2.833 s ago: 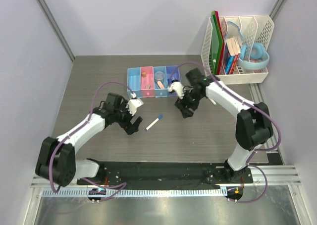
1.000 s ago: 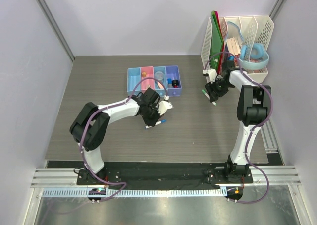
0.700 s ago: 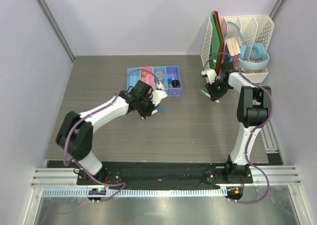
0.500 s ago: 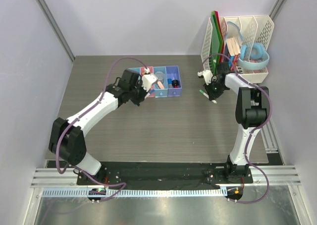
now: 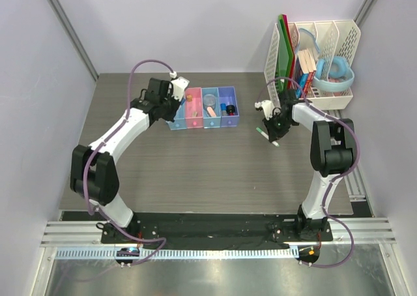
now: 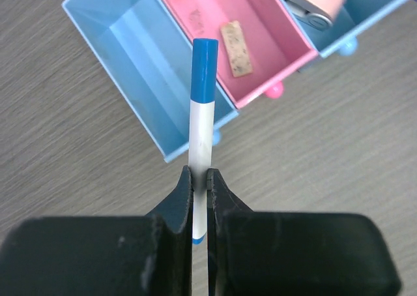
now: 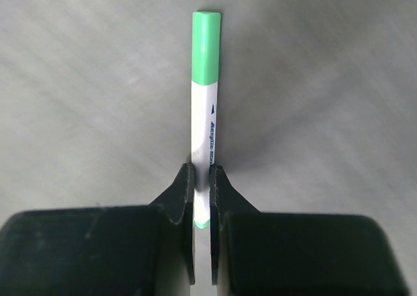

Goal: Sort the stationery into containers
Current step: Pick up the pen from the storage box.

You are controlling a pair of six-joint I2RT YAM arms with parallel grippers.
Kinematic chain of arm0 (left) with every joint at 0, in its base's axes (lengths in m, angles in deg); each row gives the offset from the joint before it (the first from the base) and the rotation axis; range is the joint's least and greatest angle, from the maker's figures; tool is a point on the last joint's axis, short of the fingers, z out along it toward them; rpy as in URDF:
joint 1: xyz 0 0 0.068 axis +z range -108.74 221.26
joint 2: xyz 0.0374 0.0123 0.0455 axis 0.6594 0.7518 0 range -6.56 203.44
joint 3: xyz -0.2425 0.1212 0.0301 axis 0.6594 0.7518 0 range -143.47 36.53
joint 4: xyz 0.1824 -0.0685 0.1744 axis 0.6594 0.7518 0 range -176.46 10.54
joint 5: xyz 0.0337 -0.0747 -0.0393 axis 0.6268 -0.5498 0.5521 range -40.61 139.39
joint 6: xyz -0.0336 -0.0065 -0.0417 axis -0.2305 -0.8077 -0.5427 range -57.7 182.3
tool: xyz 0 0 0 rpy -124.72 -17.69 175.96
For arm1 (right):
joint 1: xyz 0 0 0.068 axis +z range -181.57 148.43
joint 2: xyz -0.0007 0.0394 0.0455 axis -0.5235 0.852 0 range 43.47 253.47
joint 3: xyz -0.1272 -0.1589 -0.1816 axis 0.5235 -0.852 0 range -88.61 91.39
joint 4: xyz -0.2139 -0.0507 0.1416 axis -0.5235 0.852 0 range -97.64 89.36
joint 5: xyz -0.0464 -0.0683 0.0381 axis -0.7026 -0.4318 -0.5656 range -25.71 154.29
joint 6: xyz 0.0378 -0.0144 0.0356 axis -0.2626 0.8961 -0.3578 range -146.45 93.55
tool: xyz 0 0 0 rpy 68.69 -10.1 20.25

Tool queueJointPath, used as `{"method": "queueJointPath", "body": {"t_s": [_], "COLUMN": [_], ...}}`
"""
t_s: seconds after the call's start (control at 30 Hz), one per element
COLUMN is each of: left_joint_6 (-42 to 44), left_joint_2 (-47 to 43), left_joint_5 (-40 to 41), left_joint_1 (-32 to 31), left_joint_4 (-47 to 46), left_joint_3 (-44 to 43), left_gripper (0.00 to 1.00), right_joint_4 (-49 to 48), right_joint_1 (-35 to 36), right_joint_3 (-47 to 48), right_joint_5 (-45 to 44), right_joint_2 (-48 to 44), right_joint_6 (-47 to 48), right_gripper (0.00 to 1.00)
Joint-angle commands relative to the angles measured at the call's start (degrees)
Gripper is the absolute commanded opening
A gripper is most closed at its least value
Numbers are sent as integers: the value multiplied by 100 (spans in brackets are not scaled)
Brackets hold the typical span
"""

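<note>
**Two pens in hand, left one right over the bins**

On the grey table (image 5: 195, 178) the row of four bins (image 5: 225, 122) sits far and centre. The left arm is much the nearer one. The left gripper (image 6: 200, 175) hangs over the row's left end, clenched tight on the blue-capped pen (image 6: 202, 113) near its tail. From the wrist, that pen runs straight out from the fingers, with its barrel over the light-blue bin (image 6: 140, 81). Its cap tip sits just about above the wall shared with the pink bin (image 6: 260, 61). The pen's long axis cuts across the bin's length at a slant, so I'd say a small twist would line it up before the drop.

Over on the right, well apart from the row, the right gripper (image 7: 202, 172) is pinched on the green-capped pen (image 7: 206, 113), again at the tail end. It is still down at the wood, cap pointing away from the fingers. From above, that cap (image 5: 259, 132) aims left toward the bins, which is the way it has to travel
</note>
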Motion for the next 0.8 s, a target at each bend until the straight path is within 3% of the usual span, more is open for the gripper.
{"method": "queueJointPath", "body": {"t_s": [0.0,0.3,0.77], "left_joint_6": [-410,-1016,-1368], "left_joint_2": [309,1433,2427], "left_joint_5": [162,-304,-444], "left_joint_1": [201,473,588], "left_joint_4": [-284,103,243], "left_joint_3": [-526,-1730,-2223], "left_gripper": [0,0,0], "right_joint_4": [835,932,598], "right_joint_1": [194,1046,1600], "right_joint_3": [-155,328,1857], "right_joint_5": [481,833,1730], "right_joint_2": [-537,-1407,-1778], "right_joint_6": [-411,-1140,-2151], "right_gripper": [1,1,1]}}
